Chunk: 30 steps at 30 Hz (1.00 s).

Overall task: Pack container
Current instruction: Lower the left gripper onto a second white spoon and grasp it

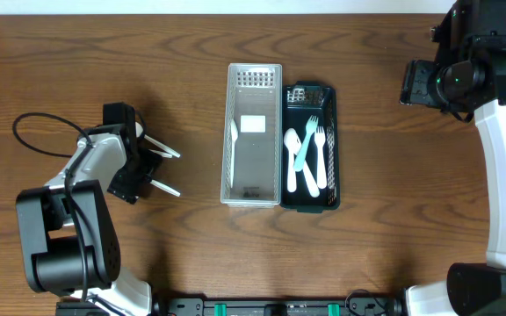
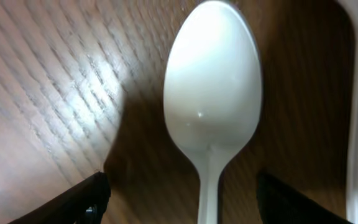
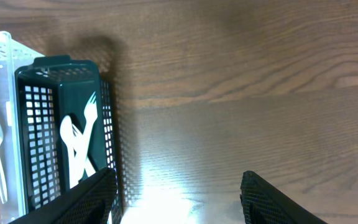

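Left gripper (image 2: pixel 182 194) open astride white plastic spoon (image 2: pixel 213 93) on table's (image 1: pixel 235 263) left half, right gripper (image 3: pixel 176 186) open, empty; best centre on the handle, pinch squarely.

Overhead: straight down, far. Left wrist: very near spoon (image 2: pixel 213 112). Right wrist: farther; shares dark basket (image 3: pixel 58 67) with overhead.

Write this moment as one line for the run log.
left hand: open, white spoon between fingers, not gripped | right hand: open, empty | green basket: forks and spoons inside | white basket: another spoon inside
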Available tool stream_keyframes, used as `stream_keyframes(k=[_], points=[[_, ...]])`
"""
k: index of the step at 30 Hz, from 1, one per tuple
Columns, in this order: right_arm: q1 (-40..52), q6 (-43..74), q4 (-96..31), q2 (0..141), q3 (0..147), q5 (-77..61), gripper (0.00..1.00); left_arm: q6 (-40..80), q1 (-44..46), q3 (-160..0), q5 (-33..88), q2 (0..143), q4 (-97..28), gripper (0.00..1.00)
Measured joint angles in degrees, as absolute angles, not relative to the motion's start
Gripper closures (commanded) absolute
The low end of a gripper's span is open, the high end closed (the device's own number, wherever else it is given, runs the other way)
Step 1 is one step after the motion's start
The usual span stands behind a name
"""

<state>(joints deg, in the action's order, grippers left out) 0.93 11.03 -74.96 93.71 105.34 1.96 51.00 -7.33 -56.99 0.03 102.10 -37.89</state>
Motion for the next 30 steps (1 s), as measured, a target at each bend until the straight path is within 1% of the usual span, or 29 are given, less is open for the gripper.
stream_keyframes(k=[6,8,9,10,11,18,21,24,28,30], points=[[0.93,11.05,-75.05,93.71,105.34,1.93,0.33,51.03,-7.33,-57.08,0.08,102.28,-37.87,0.24],[0.93,11.03,-75.05,93.71,105.34,1.96,0.33,51.05,-7.33,-57.10,0.12,102.30,-37.71,0.30],[0.93,11.03,-75.02,93.71,105.34,1.96,0.33,51.11,-7.33,-57.12,0.21,102.35,-37.45,0.37],[0.93,11.05,-75.05,93.71,105.34,1.96,0.33,51.24,-7.33,-57.17,0.34,102.43,-37.23,0.42],[0.93,11.05,-75.05,93.71,105.34,1.96,0.33,51.00,-7.33,-57.21,0.54,102.52,-37.01,0.44],[0.93,11.03,-75.05,93.71,105.34,1.96,0.33,51.00,-7.33,-57.36,0.91,102.67,-36.36,0.46],[0.93,11.05,-75.05,93.71,105.34,1.96,0.33,51.05,-7.33,-57.36,0.93,102.74,-36.12,0.51],[0.93,11.05,-75.05,93.71,105.34,1.96,0.33,51.00,-7.29,-57.45,0.82,102.87,-35.92,0.53],[0.93,11.05,-75.05,93.71,105.34,1.96,0.33,51.05,-7.29,-57.95,0.91,103.35,-35.88,0.63],[0.93,11.03,-75.05,93.71,105.34,1.96,0.33,50.89,-7.29,-58.13,0.89,103.46,-35.79,0.64]])
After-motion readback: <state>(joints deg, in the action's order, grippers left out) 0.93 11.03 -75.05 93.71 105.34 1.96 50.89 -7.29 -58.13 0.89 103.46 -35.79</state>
